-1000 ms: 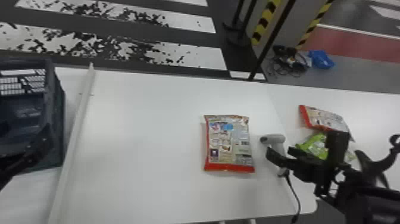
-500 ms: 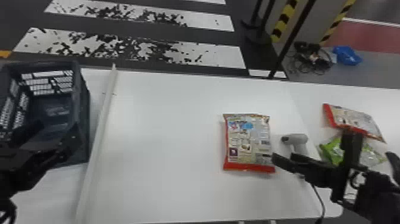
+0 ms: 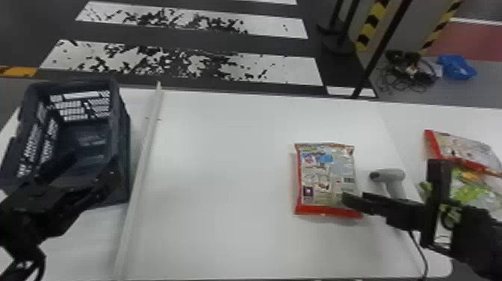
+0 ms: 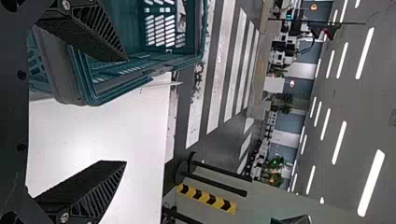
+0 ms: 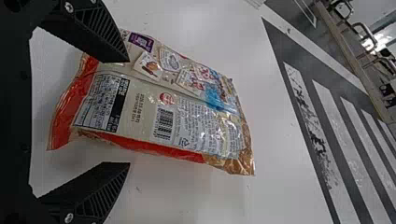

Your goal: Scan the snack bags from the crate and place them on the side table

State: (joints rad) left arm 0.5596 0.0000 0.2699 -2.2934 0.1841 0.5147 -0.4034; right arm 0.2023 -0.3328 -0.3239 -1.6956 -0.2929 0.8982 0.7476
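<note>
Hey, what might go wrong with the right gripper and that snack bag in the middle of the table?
The open right gripper has one finger over the snack bag and one past its side, so it may pinch only an end. The scanner sits close by and could get knocked, or its cord snagged.

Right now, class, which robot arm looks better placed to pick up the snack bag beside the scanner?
Probably the right: its gripper is open at the red end of the snack bag, near the scanner, while the left gripper is far off by the crate.
</note>
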